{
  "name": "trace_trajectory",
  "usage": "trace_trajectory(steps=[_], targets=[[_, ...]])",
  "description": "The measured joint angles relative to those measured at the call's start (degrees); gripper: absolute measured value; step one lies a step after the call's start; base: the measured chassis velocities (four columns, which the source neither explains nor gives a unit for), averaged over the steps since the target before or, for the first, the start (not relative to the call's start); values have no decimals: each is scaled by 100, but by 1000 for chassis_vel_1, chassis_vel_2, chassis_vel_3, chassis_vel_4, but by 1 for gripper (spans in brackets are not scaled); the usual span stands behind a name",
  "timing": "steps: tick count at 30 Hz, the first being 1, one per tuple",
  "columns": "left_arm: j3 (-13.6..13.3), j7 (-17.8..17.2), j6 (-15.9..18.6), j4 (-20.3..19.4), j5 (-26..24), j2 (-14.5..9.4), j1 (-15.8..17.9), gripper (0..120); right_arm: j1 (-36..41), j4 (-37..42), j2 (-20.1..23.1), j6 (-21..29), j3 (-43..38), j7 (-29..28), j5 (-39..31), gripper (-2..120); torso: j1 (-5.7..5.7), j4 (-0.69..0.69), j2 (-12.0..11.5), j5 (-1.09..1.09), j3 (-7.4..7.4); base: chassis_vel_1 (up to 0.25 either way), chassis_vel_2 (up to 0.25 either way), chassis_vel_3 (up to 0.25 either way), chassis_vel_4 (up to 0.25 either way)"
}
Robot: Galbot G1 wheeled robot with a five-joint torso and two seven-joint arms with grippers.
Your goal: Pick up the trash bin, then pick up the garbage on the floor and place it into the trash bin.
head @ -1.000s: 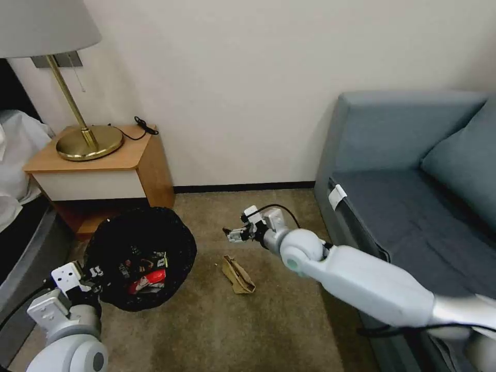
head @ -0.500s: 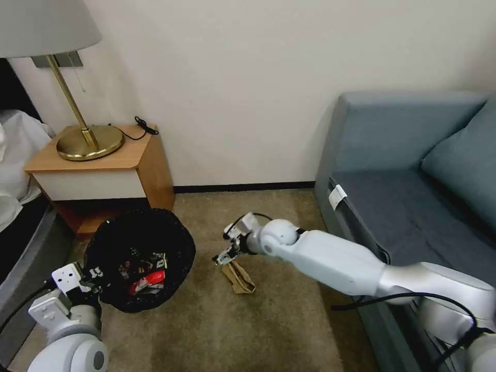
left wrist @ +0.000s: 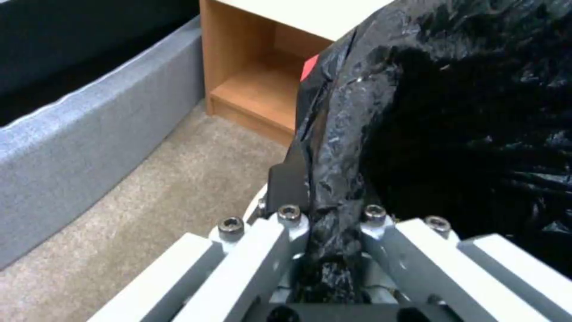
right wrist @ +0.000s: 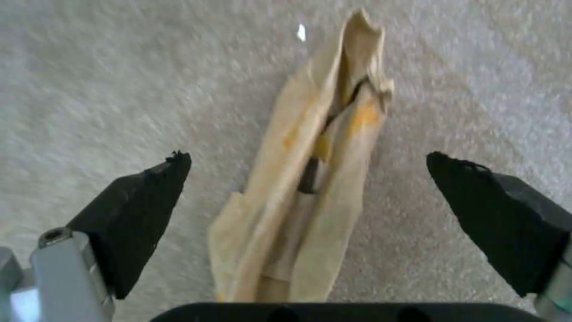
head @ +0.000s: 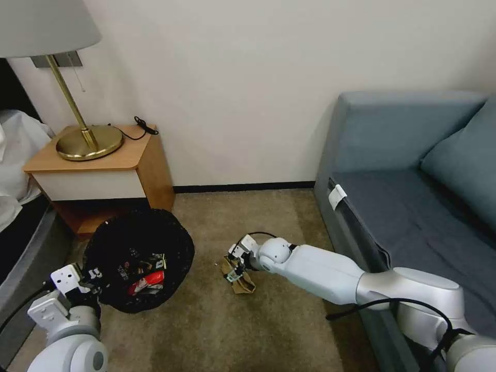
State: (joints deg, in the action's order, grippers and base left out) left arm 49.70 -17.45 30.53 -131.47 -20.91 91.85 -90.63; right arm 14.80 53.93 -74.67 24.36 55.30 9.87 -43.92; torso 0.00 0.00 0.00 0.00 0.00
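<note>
The left gripper [head: 88, 274] stays clamped on the bin's [head: 138, 258] bag rim, low at the robot's left. In the last second the right gripper [head: 233, 268] has dropped from mid-air to the tan paper [right wrist: 310, 188] on the carpet [head: 206, 320], jaws spread either side of it; closing on it looks next.

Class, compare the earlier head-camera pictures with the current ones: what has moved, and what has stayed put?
The right pincer has swung down from above the carpet, toward the robot, and now hangs open astride the tan crumpled paper, fingers either side, not yet gripping. Unchanged: the paper lies on the carpet, and the left pincer stays clamped on the black bag at the trash bin rim.
</note>
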Motion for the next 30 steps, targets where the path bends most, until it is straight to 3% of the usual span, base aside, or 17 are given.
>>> trace_trajectory(steps=[20, 30], targets=[[-30, 3, -12, 68, 49, -24, 20, 3, 468, -970, -297, -807, -126, -92, 640, 99, 0, 0, 0, 0, 0, 0, 0, 0, 0], [-74, 6, -58, 152, 116, -6, 46, 3, 593, -1469, -408, -1302, -286, 117, 948, 69, 0, 0, 0, 1, -1, 0, 0, 0, 0]])
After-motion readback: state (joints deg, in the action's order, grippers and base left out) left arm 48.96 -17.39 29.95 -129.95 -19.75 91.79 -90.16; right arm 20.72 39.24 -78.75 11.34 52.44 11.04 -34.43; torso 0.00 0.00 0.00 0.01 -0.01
